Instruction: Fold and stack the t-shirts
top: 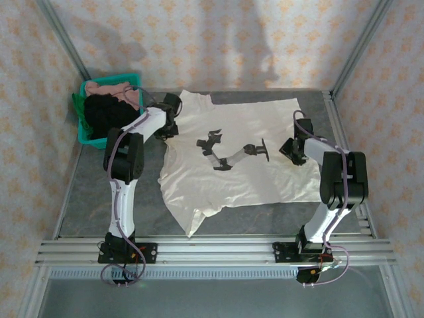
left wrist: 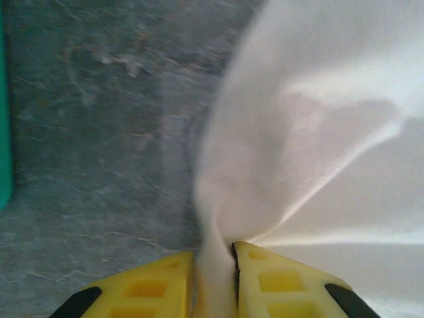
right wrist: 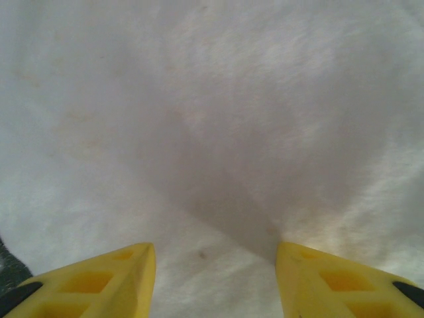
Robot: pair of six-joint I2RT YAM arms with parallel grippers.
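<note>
A large cream-white t-shirt (top: 245, 182) with a black chest print (top: 232, 152) lies spread over the middle of the table. My left gripper (top: 171, 126) is at the shirt's upper left edge. In the left wrist view it (left wrist: 213, 255) is part open around a fold of the t-shirt (left wrist: 318, 132), and the cloth rises in a ridge away from the jaws. My right gripper (top: 291, 151) sits over the shirt's right side. In the right wrist view it (right wrist: 215, 255) is open, its yellow fingers (right wrist: 142, 258) spread wide just above the flat cloth (right wrist: 212, 99).
A teal bin (top: 83, 138) at the back left corner holds more t-shirts, black (top: 106, 112), dusty pink (top: 109, 88) and green (top: 78, 103). Bare grey tabletop (top: 99, 192) lies left of the shirt. Metal frame rails (top: 212, 248) run along the near edge.
</note>
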